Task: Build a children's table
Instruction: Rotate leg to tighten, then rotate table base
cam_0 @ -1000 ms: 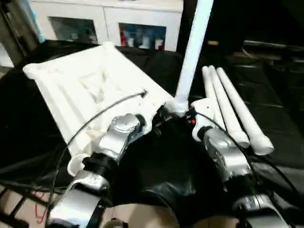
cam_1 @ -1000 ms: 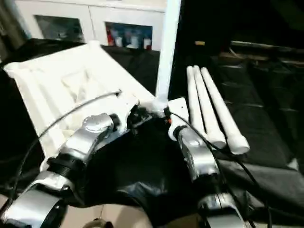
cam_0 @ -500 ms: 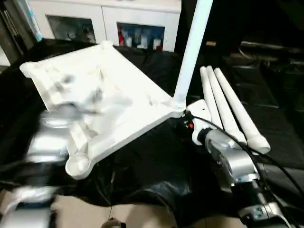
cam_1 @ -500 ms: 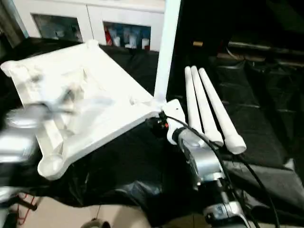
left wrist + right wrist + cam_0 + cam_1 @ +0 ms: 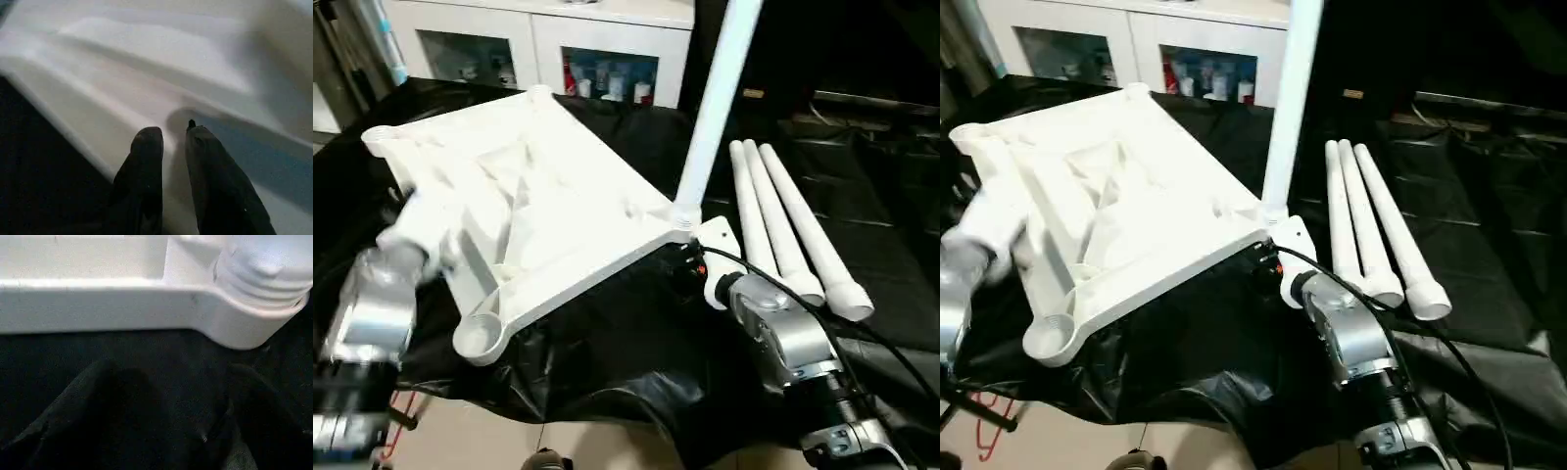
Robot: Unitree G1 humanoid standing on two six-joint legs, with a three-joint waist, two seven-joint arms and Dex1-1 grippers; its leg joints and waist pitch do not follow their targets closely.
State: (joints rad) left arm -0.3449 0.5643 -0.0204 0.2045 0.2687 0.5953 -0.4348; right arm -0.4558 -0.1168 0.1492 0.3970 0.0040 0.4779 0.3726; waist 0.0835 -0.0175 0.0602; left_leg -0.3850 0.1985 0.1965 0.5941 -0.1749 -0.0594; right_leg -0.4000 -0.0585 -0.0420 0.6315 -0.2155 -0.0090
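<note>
Left eye view: tabletop (image 5: pixel 538 215) lies ribbed side up on black sheet (image 5: pixel 636 362), exposing its sockets; one leg (image 5: pixel 710 117) stands in the right corner. My right gripper (image 5: pixel 171 431) gapes wide; left gripper (image 5: pixel 173 161) narrow, empty. Three legs (image 5: pixel 788 230) wait beside.

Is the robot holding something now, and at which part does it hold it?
Nothing is held. The left gripper hovers, nearly closed, over the tabletop; the right gripper is open, just short of the corner with the mounted leg.
</note>
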